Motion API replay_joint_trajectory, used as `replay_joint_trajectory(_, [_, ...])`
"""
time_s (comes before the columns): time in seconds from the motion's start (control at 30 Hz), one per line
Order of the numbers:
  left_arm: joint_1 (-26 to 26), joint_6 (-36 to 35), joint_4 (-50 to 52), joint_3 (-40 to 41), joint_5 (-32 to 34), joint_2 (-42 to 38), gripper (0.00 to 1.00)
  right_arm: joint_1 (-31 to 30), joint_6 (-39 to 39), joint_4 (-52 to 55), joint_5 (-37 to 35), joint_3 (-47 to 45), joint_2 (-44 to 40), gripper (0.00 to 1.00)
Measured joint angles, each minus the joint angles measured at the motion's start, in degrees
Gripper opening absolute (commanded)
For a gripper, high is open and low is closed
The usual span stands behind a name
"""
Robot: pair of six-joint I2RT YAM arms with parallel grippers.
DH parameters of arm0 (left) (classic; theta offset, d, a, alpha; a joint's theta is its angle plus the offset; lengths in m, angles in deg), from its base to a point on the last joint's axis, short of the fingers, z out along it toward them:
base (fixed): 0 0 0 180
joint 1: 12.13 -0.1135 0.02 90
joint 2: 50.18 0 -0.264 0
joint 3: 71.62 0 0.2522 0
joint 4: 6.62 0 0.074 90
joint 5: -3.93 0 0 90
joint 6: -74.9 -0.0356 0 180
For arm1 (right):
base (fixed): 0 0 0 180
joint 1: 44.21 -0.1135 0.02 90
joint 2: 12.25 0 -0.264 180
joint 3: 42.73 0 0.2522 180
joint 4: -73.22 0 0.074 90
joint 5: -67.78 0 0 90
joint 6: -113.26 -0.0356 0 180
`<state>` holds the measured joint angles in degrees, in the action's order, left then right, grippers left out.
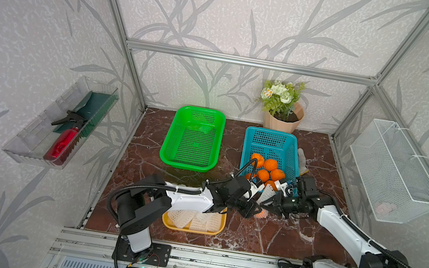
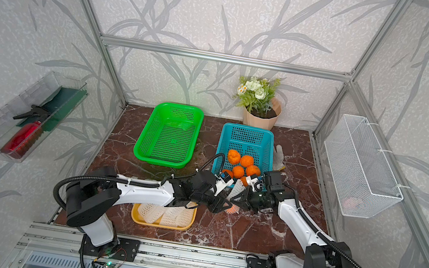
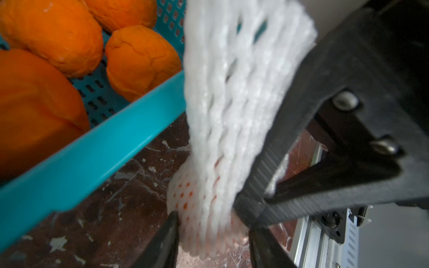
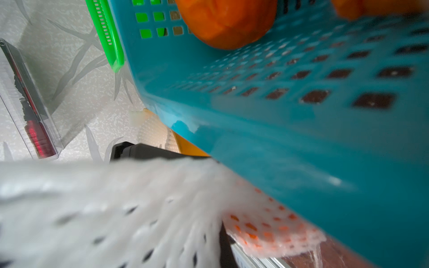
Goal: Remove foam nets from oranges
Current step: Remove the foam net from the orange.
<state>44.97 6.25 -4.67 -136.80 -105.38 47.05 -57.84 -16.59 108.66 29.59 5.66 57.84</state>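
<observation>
- The netted orange (image 3: 185,204) sits on the table (image 1: 264,236), just in front of the near rim of the blue basket (image 3: 92,157). Its peel shows through the holes of the mesh.
- Its foam net (image 3: 232,92) is drawn up from the fruit into a long, flattened sleeve that fans out at the free end (blurred in the right wrist view).
- The right gripper (image 3: 253,215) has its ribbed jaws clamped together on the sleeve close above the fruit, with a scrap of foam showing between them.
- The left gripper (image 3: 212,243) reaches in low with its jaws apart, one finger (image 3: 167,241) on each side of the netted orange. Both tips lie against or just beside the mesh, and I cannot tell whether they squeeze it.
- In both top views the two grippers meet nose to nose over this spot, with the white sleeve (image 1: 266,194) standing between them.
- Bare oranges (image 1: 270,164) are heaped at the near end of the blue basket.
- Loose foam nets (image 1: 185,219) lie in the yellow tray (image 1: 192,229) under the left arm, near the table's front edge.
- The green basket (image 1: 168,139) stands beside the blue one, on the left arm's side.
</observation>
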Motion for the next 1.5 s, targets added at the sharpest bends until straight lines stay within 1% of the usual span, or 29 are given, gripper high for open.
replay_joint_trajectory(0.07, [0.1,0.0,-0.2,0.0,-0.1,0.0,0.31,0.3,-2.4,-2.3,0.8,-1.0,0.0,0.02])
replay_joint_trajectory(0.2, [0.1,0.3,-0.5,0.0,0.2,0.0,0.27,0.6,-5.5,-4.7,1.4,-1.6,0.0,0.07])
replay_joint_trajectory(0.27, [0.1,0.3,-0.6,-0.2,0.2,0.0,0.26,0.6,-5.8,-5.0,1.6,-1.6,0.0,0.14])
replay_joint_trajectory(0.33, [0.2,0.4,-0.5,-0.2,0.1,0.0,0.24,0.6,-5.4,-4.9,1.9,-1.6,0.0,0.19])
replay_joint_trajectory(0.43, [0.2,0.7,-0.3,-0.2,-0.1,0.0,0.22,0.7,-4.1,-4.0,2.5,-1.2,-0.1,0.26])
replay_joint_trajectory(0.5, [0.3,1.0,-0.1,-0.5,-0.3,0.1,0.2,1.0,-2.9,-2.7,2.6,-0.6,-0.3,0.29])
replay_joint_trajectory(0.63, [0.3,1.7,0.3,-1.5,-0.2,0.3,0.16,1.7,0.6,1.6,1.8,1.2,-1.6,0.4])
replay_joint_trajectory(0.7, [0.3,1.9,0.5,-1.9,-0.1,0.3,0.16,2.0,2.5,4.2,0.5,2.0,-2.6,0.46])
replay_joint_trajectory(0.83, [0.3,2.3,0.8,-2.0,0.0,0.4,0.14,2.1,6.9,10.2,-3.8,4.1,-5.9,0.54])
replay_joint_trajectory(0.93, [0.3,2.6,0.8,-2.0,0.2,0.4,0.14,2.2,9.6,13.7,-7.5,5.2,-8.4,0.56])
replay_joint_trajectory(1.0, [0.3,2.7,0.9,-2.0,0.2,0.4,0.13,2.2,10.8,15.6,-9.9,5.3,-9.6,0.6])
replay_joint_trajectory(1.17, [0.3,2.8,0.8,-2.0,0.1,0.4,0.13,2.2,13.6,17.2,-14.4,4.9,-10.1,0.63])
replay_joint_trajectory(1.3, [0.3,2.9,0.6,-2.0,-0.8,0.4,0.13,2.2,15.0,14.7,-15.4,2.2,-10.2,0.65])
replay_joint_trajectory(1.5, [0.3,3.8,-0.1,-2.6,-4.5,1.3,0.13,2.2,16.0,7.8,-14.6,-3.6,-11.3,0.66])
